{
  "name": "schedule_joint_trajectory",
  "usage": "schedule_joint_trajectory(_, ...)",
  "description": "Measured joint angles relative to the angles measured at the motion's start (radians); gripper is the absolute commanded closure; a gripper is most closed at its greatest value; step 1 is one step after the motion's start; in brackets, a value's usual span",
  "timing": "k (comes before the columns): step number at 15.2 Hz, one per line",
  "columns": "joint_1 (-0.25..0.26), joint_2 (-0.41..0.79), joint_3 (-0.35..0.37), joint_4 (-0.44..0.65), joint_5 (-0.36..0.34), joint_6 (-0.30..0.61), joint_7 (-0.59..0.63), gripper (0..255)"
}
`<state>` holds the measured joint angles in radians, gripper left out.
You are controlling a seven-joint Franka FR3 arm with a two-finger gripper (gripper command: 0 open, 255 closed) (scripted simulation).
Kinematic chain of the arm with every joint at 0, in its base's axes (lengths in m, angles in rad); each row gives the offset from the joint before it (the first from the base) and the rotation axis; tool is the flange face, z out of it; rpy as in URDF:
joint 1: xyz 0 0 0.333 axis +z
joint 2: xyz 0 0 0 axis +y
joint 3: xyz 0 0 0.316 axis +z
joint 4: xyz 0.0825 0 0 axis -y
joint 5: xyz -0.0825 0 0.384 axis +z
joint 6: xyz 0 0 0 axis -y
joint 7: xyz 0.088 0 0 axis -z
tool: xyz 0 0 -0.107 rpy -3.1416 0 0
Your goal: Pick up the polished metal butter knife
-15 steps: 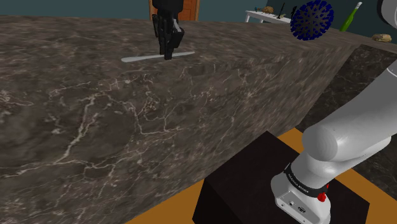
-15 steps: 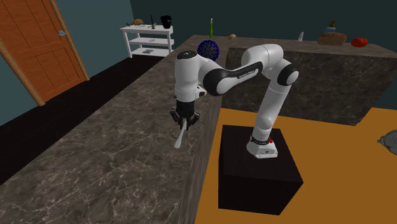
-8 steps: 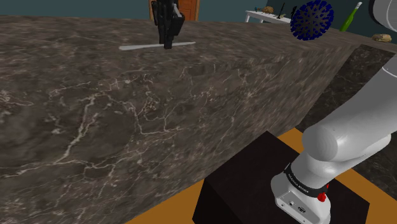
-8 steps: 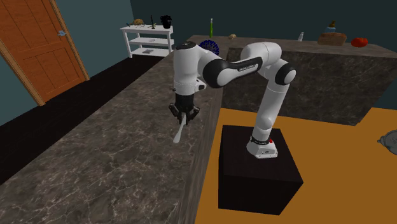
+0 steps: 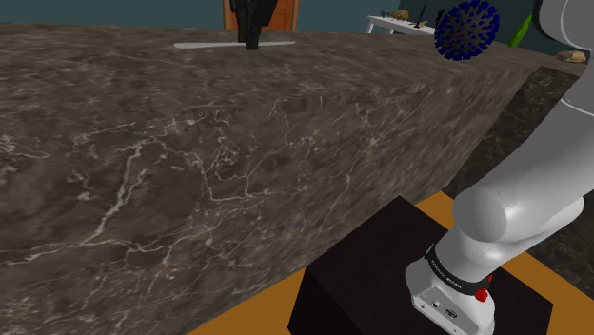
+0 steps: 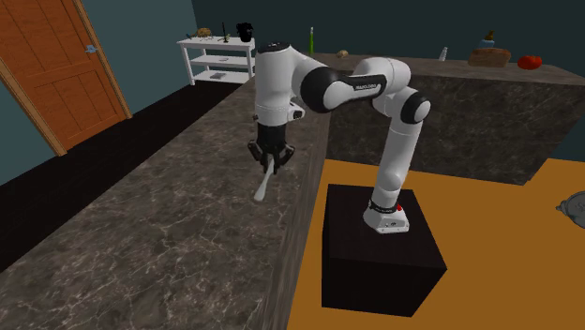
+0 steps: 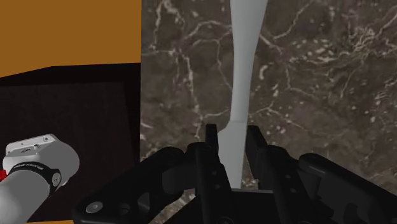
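**Operator:** Where is the butter knife?

**Spotter:** Your butter knife (image 7: pixel 244 76) is in the pincer (image 7: pixel 233 153). In the wrist view the two black fingers (image 7: pixel 210 153) stand narrow and press on its slim pale handle from both sides. The wider end reaches out ahead of them over the dark veined stone of the table (image 7: pixel 305 83).

**Operator:** Is it clear of the table?

**Spotter:** You can't tell from these pictures. In the shoulder view the butter knife (image 5: pixel 214 44) shows as a thin, pale, level strip near the far edge of the table (image 5: pixel 238 171). The pincer (image 5: pixel 252 36) comes down on it near its middle. In the second exterior view the pincer (image 6: pixel 270 157) points straight down from the white arm (image 6: pixel 349 89), and the butter knife (image 6: pixel 265 185) pokes out below it toward the camera.

**Operator:** What's around you?

**Spotter:** Your black stand (image 6: pixel 380 248) sits on the orange floor (image 6: pixel 506 234), just beside the table's long edge. A dark blue spiky ball (image 5: pixel 466 29) rests near the far corner of the table, well apart from the butter knife. Beyond the table are an orange door (image 6: pixel 56 66) and a white shelf (image 6: pixel 217 56) against the teal wall.
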<state>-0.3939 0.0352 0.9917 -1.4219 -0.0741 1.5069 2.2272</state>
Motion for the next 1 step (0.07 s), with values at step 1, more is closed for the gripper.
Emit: schedule_joint_trajectory(1,0.003,0.008,0.002,0.014,-0.007,-0.010,0.004,255)
